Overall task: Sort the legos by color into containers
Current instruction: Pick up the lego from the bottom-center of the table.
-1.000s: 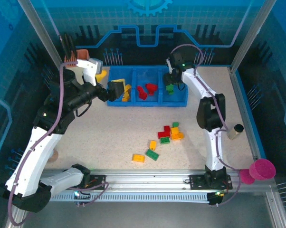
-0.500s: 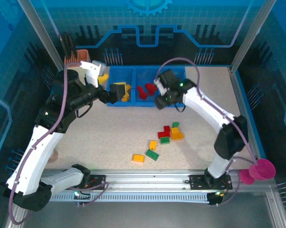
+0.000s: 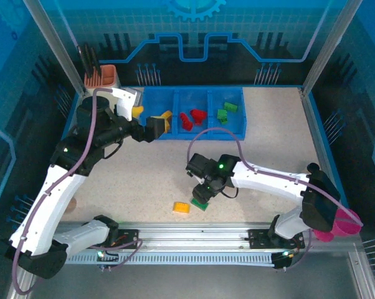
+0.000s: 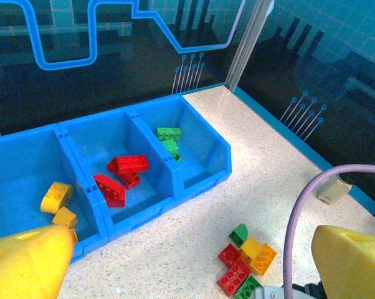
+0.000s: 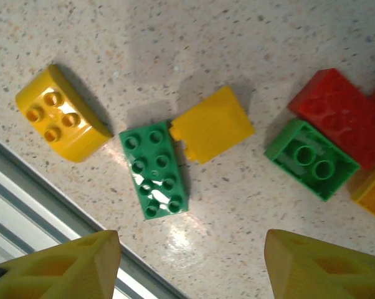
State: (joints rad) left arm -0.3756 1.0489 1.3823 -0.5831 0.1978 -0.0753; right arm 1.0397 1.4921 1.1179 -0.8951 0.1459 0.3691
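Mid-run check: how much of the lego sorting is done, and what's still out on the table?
Done: yellow bricks, red bricks and green bricks lie in separate compartments of the blue tray. In hand: nothing; the right pincer hovers open above a loose green brick, the left pincer is open. Left: the mixed pile on the table.

A speckled beige table [image 3: 144,180] stands inside a frame of silvery metal posts [image 3: 53,50]. The back wall [image 3: 250,37] is dark, traced with pale blue lines and a gear emblem [image 3: 195,6] at top centre. Dark and blue printed panels [image 3: 13,93] close both sides. A metal rail [image 3: 194,237] runs along the table's near edge. The light is even, with soft glare on the tabletop.
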